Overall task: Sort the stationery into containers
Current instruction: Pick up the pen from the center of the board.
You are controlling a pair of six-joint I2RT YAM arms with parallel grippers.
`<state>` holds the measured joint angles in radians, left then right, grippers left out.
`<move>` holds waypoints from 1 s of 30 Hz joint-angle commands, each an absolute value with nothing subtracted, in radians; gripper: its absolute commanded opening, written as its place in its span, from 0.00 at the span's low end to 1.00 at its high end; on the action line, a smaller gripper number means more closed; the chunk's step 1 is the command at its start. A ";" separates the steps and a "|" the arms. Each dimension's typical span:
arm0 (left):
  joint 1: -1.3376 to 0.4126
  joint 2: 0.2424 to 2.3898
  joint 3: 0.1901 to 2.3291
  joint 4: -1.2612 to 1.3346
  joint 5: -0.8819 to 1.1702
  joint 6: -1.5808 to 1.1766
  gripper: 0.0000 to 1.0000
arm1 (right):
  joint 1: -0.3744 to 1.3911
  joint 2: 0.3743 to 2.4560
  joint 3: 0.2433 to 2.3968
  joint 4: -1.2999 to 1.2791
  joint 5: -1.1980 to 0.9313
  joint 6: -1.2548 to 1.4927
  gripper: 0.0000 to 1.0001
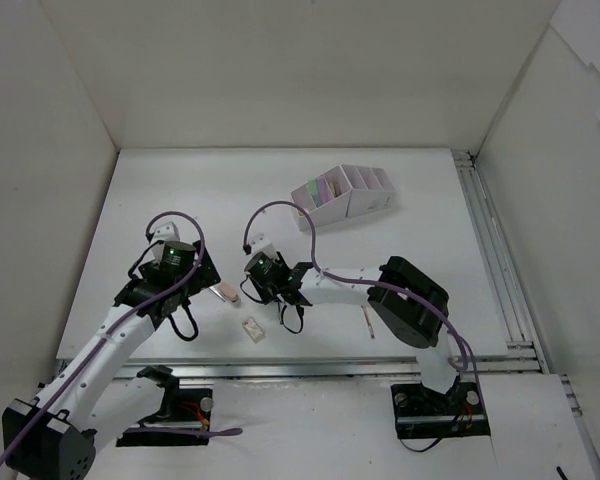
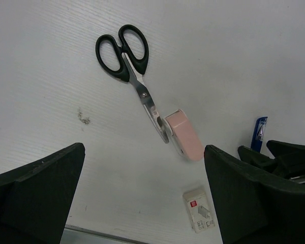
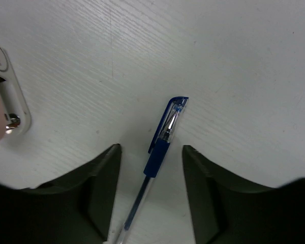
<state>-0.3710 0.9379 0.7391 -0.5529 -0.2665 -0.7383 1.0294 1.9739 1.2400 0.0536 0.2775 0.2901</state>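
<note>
The pen is risking a roll out of the pinch, since it is lying slanted on the table, cap toward 1 o'clock, between the right gripper's fingers, which are standing parted and grasping nothing; the left gripper is hanging released over the scissors

Robotics lab test cell: white bench boxed by plain white panel walls, aluminium rails, cabled left arm and right arm bolted on.
</note>
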 commanded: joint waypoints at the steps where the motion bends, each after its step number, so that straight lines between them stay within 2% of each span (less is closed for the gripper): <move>1: -0.360 0.908 0.744 -0.558 -0.307 -0.756 0.99 | 1.031 1.977 1.301 0.028 0.363 0.339 0.41; 2: -0.360 0.907 0.744 -0.563 -0.311 -0.755 0.99 | 1.032 1.979 1.301 0.022 0.376 0.347 0.32; 3: -0.360 0.901 0.744 -0.563 -0.311 -0.752 1.00 | 1.037 1.980 1.301 0.015 0.388 0.351 0.29; 13: -0.360 0.903 0.772 -0.563 -0.336 -0.729 0.99 | 1.028 2.000 1.328 -0.035 0.373 0.339 0.12; 16: -0.360 0.925 0.788 -0.572 -0.341 -0.735 0.99 | 1.016 1.997 1.336 -0.037 0.338 0.330 0.00; 21: -0.360 0.936 0.805 -0.583 -0.359 -0.733 1.00 | 0.974 1.931 1.310 -0.023 0.293 0.307 0.00; 25: -0.351 0.945 0.824 -0.575 -0.353 -0.716 0.99 | 0.937 1.768 1.220 0.174 0.232 0.221 0.00; 30: -0.322 0.965 0.841 -0.561 -0.316 -0.698 1.00 | 0.784 1.596 1.089 0.467 0.068 0.109 0.00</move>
